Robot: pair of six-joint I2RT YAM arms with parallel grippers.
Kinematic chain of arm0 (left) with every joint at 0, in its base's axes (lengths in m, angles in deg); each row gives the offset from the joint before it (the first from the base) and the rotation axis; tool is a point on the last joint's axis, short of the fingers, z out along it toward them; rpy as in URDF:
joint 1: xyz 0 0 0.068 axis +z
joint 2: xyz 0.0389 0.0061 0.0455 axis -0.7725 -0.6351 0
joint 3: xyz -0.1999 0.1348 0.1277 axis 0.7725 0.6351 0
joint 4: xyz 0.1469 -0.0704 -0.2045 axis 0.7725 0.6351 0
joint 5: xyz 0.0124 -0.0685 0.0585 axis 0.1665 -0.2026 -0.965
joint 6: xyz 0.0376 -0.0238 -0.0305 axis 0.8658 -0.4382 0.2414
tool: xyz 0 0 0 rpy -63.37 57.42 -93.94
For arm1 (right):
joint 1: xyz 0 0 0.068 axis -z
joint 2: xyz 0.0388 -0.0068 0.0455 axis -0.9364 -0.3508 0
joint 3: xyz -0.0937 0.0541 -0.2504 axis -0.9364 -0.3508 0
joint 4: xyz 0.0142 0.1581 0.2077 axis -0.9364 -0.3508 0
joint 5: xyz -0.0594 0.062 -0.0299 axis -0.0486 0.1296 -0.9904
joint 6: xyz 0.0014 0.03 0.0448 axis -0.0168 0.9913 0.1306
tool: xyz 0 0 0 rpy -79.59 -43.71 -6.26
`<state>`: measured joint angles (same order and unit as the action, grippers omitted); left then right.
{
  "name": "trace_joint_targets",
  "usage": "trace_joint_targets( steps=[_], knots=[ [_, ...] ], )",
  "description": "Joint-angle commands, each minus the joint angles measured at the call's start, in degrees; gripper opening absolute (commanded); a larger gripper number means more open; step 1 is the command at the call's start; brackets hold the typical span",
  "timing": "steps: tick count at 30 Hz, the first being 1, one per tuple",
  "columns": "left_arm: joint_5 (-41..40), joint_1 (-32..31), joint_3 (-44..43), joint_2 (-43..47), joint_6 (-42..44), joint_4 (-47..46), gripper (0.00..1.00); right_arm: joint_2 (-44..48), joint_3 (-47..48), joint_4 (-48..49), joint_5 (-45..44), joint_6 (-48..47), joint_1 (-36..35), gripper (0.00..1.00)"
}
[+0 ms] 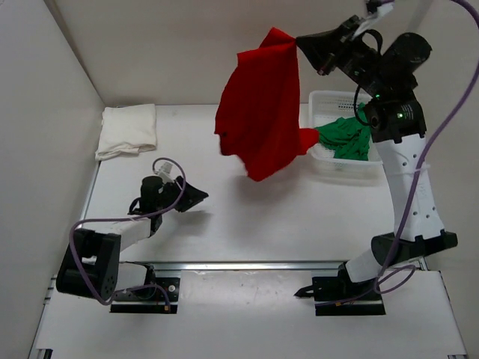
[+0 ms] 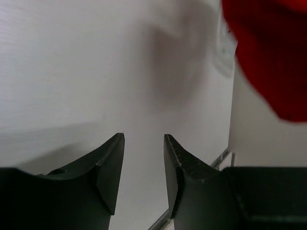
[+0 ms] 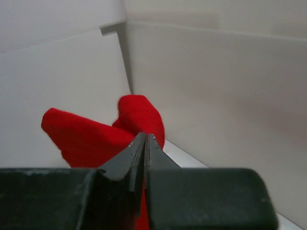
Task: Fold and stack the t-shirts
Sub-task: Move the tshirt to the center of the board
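The red t-shirt (image 1: 262, 112) hangs in the air over the middle of the table, pinched at its top edge by my right gripper (image 1: 298, 42), which is shut on the cloth (image 3: 91, 139). A folded cream-white t-shirt (image 1: 127, 130) lies at the far left of the table. The green t-shirt (image 1: 346, 136) is bunched inside the white mesh basket (image 1: 323, 161) at the right. My left gripper (image 1: 200, 196) sits low over the table, left of centre, open with nothing between its fingers (image 2: 144, 141). The red cloth's lower part (image 2: 273, 52) shows at the upper right in the left wrist view.
White walls close in the table on the left and at the back. A metal rail (image 1: 254, 265) runs along the near edge in front of both arm bases. The right arm's upright link (image 1: 408, 194) stands just in front of the basket.
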<state>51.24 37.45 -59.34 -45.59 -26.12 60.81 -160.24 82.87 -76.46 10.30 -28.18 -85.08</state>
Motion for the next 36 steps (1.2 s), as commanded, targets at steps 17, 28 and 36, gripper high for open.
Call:
trace_joint_targets(
  steps=[17, 28, 36],
  knots=[
    [-3.11, 7.41, 1.97, 8.43, 3.48, 6.42, 0.5, -1.31, -54.19, 23.41, 5.3, 15.7, 9.38, 0.0],
    [-7.94, 4.87, 0.74, 9.56, 6.2, 10.37, 0.52, -7.04, -37.39, -5.43, -39.25, -1.79, -5.98, 0.53],
    [-5.76, 9.25, -2.59, 11.5, 8.32, 15.03, 0.51, -11.14, -43.64, 3.44, -23.38, 0.3, -23.75, 0.02]
  ],
)
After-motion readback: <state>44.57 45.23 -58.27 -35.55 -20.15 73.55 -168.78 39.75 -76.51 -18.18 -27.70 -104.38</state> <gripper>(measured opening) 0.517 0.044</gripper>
